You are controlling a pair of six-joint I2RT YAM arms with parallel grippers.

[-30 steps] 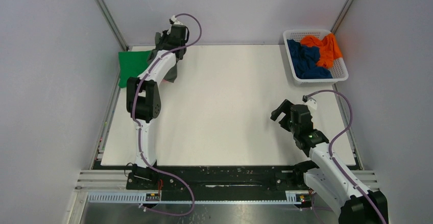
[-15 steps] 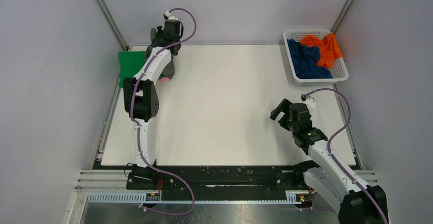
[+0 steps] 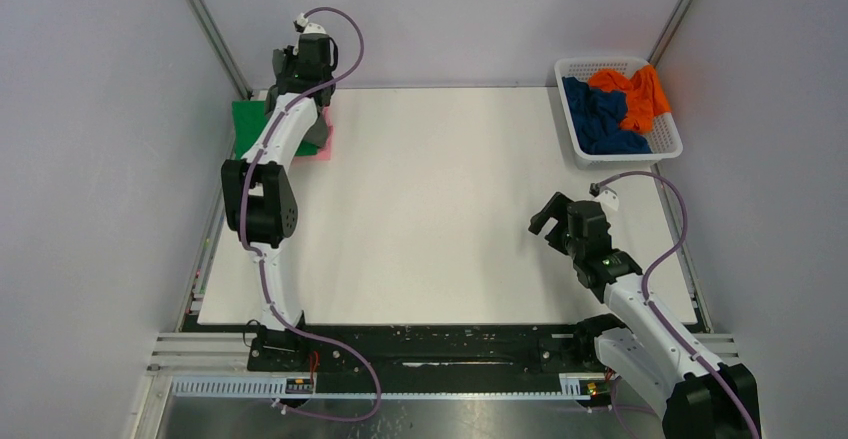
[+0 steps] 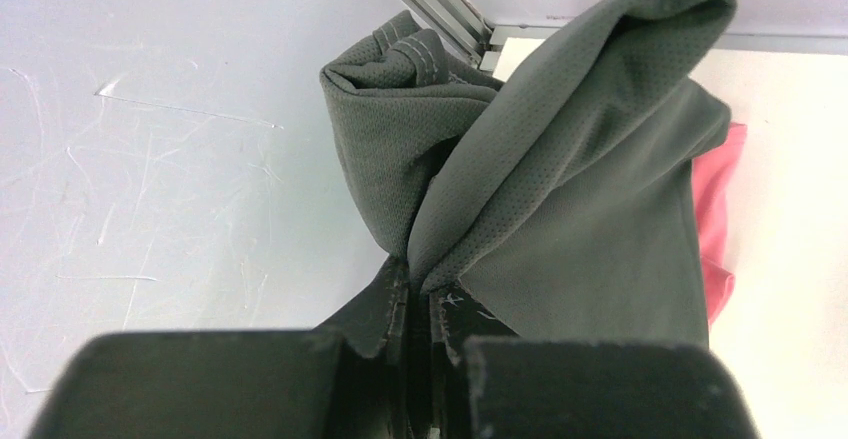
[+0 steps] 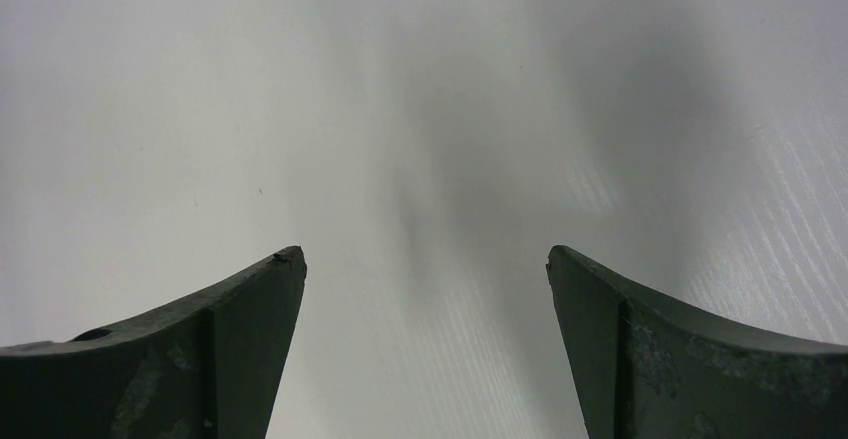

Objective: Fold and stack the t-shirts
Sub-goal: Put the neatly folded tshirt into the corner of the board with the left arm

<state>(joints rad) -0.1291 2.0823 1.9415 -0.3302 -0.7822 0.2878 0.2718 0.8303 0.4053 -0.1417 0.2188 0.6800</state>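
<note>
We should lay the dark grey shirt (image 4: pixel 560 189), pinched in our left fingers (image 4: pixel 250 384) and bunched just past their tips, squarely onto the green shirt, while our right fingers (image 5: pixel 180 349) stand spread, empty.

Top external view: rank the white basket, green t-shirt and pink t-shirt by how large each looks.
1. white basket: largest.
2. green t-shirt: smaller, and partly hidden by the left arm.
3. pink t-shirt: smallest, with only a sliver showing, so its full size cannot be told.
</note>
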